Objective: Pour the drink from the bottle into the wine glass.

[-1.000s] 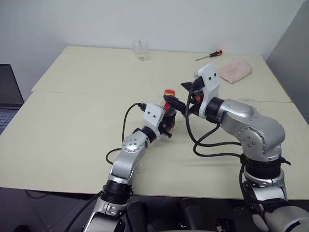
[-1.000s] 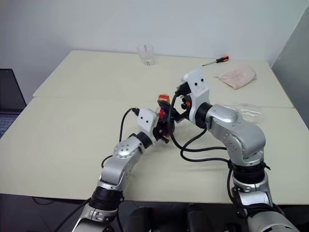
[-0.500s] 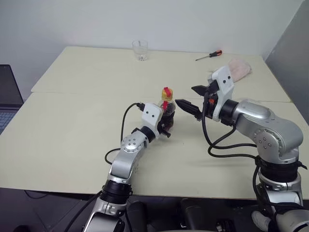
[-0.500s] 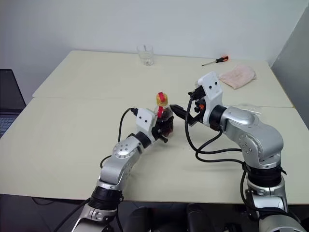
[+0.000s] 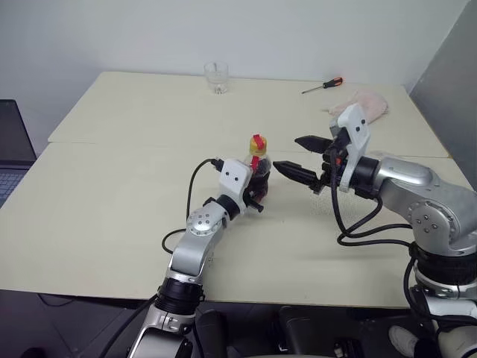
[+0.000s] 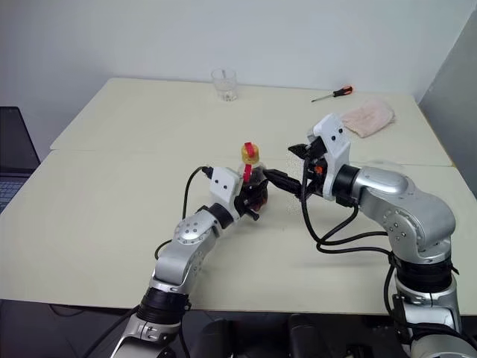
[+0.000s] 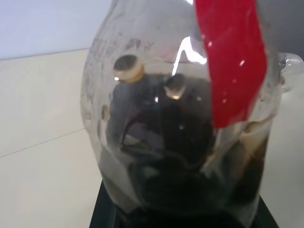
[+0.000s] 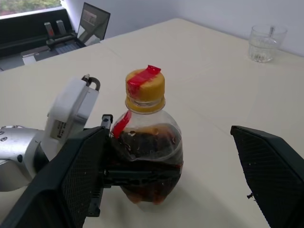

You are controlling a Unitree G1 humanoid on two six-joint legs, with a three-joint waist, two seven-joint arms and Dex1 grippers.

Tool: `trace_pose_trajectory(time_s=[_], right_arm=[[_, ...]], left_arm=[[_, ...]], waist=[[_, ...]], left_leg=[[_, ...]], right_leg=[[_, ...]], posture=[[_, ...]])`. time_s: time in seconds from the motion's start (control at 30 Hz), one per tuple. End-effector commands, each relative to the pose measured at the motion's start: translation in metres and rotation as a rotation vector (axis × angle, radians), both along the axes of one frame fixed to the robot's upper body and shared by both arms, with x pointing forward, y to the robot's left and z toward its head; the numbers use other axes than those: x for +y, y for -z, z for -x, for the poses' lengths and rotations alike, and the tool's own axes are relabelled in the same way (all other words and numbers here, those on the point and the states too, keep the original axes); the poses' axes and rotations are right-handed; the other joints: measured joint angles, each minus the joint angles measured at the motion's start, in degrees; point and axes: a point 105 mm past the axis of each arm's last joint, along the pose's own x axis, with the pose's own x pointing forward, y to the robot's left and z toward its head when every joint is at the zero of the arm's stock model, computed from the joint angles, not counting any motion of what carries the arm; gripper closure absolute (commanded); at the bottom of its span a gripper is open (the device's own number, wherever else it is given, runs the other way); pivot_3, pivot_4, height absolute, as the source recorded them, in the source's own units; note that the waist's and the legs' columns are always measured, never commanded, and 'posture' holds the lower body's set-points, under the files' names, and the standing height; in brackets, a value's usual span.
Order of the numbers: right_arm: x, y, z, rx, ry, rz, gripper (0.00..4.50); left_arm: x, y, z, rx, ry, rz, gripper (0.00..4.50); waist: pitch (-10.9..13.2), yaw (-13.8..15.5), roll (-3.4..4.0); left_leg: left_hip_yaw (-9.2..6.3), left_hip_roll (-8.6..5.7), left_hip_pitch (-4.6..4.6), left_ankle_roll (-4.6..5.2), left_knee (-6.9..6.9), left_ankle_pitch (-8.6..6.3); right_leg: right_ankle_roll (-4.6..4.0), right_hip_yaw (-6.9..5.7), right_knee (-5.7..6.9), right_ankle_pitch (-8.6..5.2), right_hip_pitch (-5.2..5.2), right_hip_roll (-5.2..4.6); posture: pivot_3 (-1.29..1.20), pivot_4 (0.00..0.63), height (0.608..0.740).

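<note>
Your stock on the table (image 5: 112, 216), taken from its left edge across: one laptop (image 5: 13, 149) off the left edge, partly in view. One left gripper (image 5: 257, 195), near the table's middle and closer to the front edge than the back, fingers pinched tight on the lower body of the bottle. One bottle (image 5: 258, 173), small and clear with a rounded body, held upright above the table, capped in yellow with a red strip over the top (image 8: 145, 85) and a red label running down from the neck; cap on. One measure of drink (image 8: 152, 156), dark brown-red, filling the lower part of that bottle. One short clear tumbler (image 5: 216, 77), upright near the back edge, well apart from the bottle. One right gripper (image 5: 302, 158), just to the right of the bottle and apart from it, fingers spread wide and pointing at it, holding nothing. One screwdriver (image 5: 323, 85) with a red handle, lying near the back edge toward the right. One pinkish cloth (image 5: 361, 105), bunched near the back right corner, beside the screwdriver. You have two table tops here, a seam (image 5: 134, 143) running left to right between them.
</note>
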Motion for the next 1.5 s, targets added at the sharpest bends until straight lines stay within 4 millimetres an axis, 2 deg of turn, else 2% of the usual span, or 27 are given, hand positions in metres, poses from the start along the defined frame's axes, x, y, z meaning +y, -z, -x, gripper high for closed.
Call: trace_pose_trajectory(time_s=[0.03,0.2,0.37,0.53,0.67,0.83,1.03,1.5], right_arm=[[0.001,-0.019,0.008,-0.078,-0.028,-0.018,0.00],[-0.002,-0.025,0.012,-0.086,-0.061,-0.041,0.00],[-0.013,-0.027,0.015,-0.084,-0.085,-0.026,0.00],[-0.031,-0.030,0.014,-0.082,-0.071,-0.002,0.00],[-0.032,-0.032,0.015,-0.089,-0.070,-0.003,0.00],[-0.023,-0.032,0.019,-0.101,-0.081,-0.009,0.00],[0.002,-0.038,0.023,-0.125,-0.106,-0.067,0.00],[0.020,-0.026,0.016,-0.078,-0.104,-0.103,0.00]], left_arm=[[-0.004,-0.019,0.004,-0.074,0.021,0.030,3.60],[-0.007,-0.021,0.007,-0.078,0.058,0.042,3.60],[-0.012,-0.022,0.011,-0.072,0.111,0.056,3.60],[-0.013,-0.026,0.016,-0.071,0.229,0.069,3.60],[-0.015,-0.026,0.017,-0.059,0.302,0.074,3.60],[-0.022,-0.027,0.022,-0.052,0.386,0.078,3.60],[-0.030,-0.022,0.028,-0.033,0.420,0.071,3.60],[-0.027,-0.018,0.031,-0.052,0.428,-0.003,3.60]], waist=[[0.00,0.00,0.00],[0.00,0.02,0.00],[0.00,0.08,0.00],[0.00,0.05,0.00],[0.00,0.02,0.00],[0.00,0.03,0.00],[0.00,0.02,0.00],[0.00,0.03,0.00]], left_leg=[[0.00,0.00,0.00,0.00,0.00,0.00],[-0.01,0.00,0.00,0.00,0.00,0.00],[0.00,-0.02,0.00,0.00,0.01,0.00],[0.03,-0.01,0.00,0.00,0.00,0.00],[0.03,-0.01,0.01,0.00,0.01,0.00],[0.03,-0.01,0.00,0.00,0.01,0.00],[0.00,0.01,0.01,0.00,0.02,0.00],[-0.05,0.02,0.01,0.00,0.02,0.00]], right_leg=[[0.00,0.00,0.00,0.00,0.00,0.00],[0.00,0.00,0.00,0.00,0.00,0.00],[0.00,-0.02,-0.01,0.00,0.01,-0.01],[0.00,-0.03,-0.01,0.00,0.02,0.00],[0.00,-0.03,0.00,0.00,0.01,0.02],[0.00,-0.02,-0.01,0.00,0.01,0.02],[0.00,-0.01,0.01,0.00,0.01,0.04],[0.00,0.00,0.01,0.00,0.01,0.03]], posture=[[0.00,0.150,0.740],[0.00,0.150,0.740],[0.00,0.150,0.740],[0.00,0.150,0.740],[0.00,0.150,0.740],[0.00,0.150,0.740],[0.00,0.150,0.740],[0.00,0.150,0.740]])
